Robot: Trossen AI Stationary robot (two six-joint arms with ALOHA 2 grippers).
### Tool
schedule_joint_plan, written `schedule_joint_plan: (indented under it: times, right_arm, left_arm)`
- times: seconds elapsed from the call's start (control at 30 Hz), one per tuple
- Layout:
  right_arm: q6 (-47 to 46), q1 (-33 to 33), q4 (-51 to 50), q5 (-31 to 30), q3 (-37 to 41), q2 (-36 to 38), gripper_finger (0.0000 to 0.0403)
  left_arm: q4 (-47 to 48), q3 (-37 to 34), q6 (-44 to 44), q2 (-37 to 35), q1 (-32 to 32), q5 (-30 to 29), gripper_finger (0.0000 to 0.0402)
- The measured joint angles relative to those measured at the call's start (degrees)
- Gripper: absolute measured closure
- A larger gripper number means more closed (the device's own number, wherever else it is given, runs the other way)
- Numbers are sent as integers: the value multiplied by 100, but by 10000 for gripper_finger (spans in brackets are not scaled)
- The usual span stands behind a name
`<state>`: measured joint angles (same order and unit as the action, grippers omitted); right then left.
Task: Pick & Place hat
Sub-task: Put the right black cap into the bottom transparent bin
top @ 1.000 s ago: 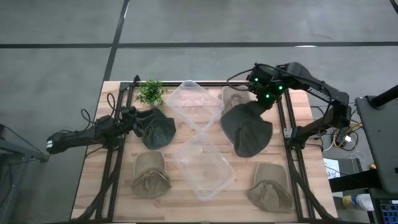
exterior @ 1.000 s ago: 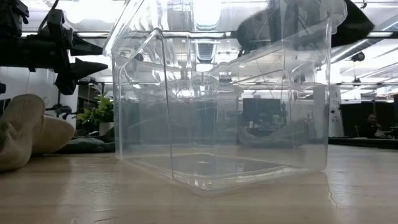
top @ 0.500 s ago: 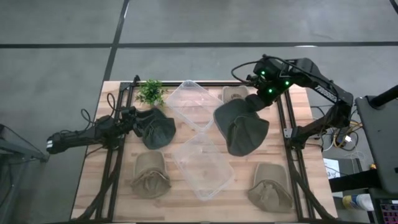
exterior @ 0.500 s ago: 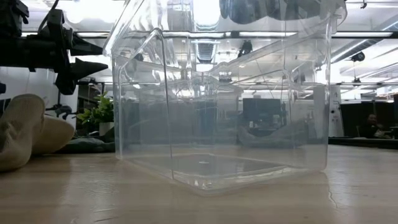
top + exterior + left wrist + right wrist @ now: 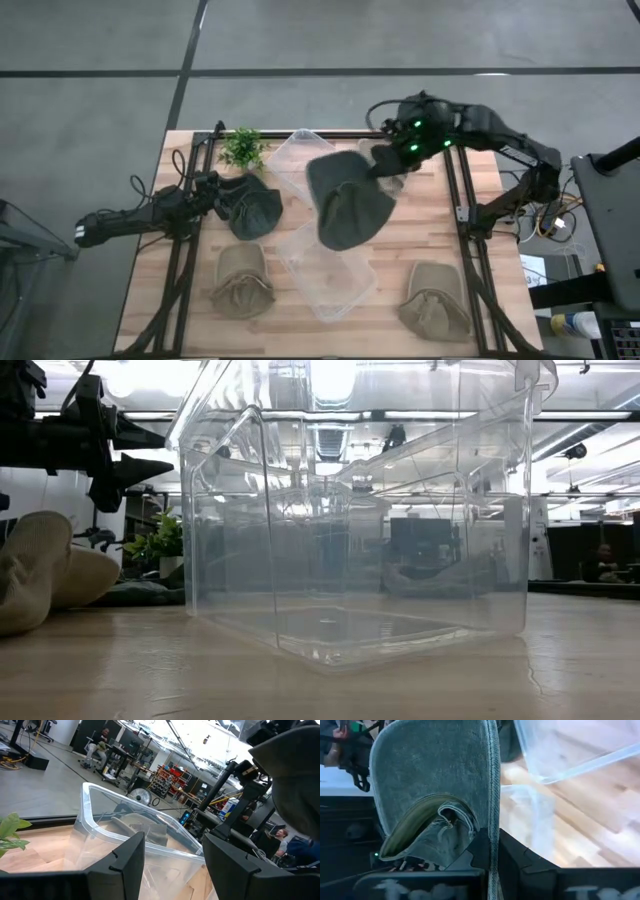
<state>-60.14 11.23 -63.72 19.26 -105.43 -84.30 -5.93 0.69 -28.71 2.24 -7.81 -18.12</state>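
Wooden planks make up the table [image 5: 480, 215], framed by dark rails, with grey floor around it. Five hats show in the high view, taken here relative to the clear bin [image 5: 328, 268] at the centre. Left of it, the left gripper [image 5: 222, 196] rests at a dark rumpled hat [image 5: 252, 206], fingers parted in its wrist view. Below that lies one olive cloth hat [image 5: 243, 280], soft and creased. A small green plant [image 5: 241, 147] stands up and left of the bin. Two clear hard-plastic containers meet at a corner: the bin and a second one [image 5: 300, 160] above it. A dark grey hat [image 5: 345, 208] hangs over their junction, pinched at its stitched brim by the closed right gripper [image 5: 385, 165], olive lining visible in the right wrist view. Just right of the gripper a tan hat [image 5: 378, 152] peeks out; lower right of the bin sits another olive hat [image 5: 437, 300].
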Motion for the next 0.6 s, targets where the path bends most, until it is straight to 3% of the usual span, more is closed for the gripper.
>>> schedule_joint_plan:
  times: [0.23,0.6]
  right_arm:
    - [-323,-639,637,9,-28,-799,390]
    - [58,-950,70,11,-436,-1924,390]
  left_arm:
    - [0,-2,11,0,2,-1,209]
    - [-2,-1,2,-2,1,-1,209]
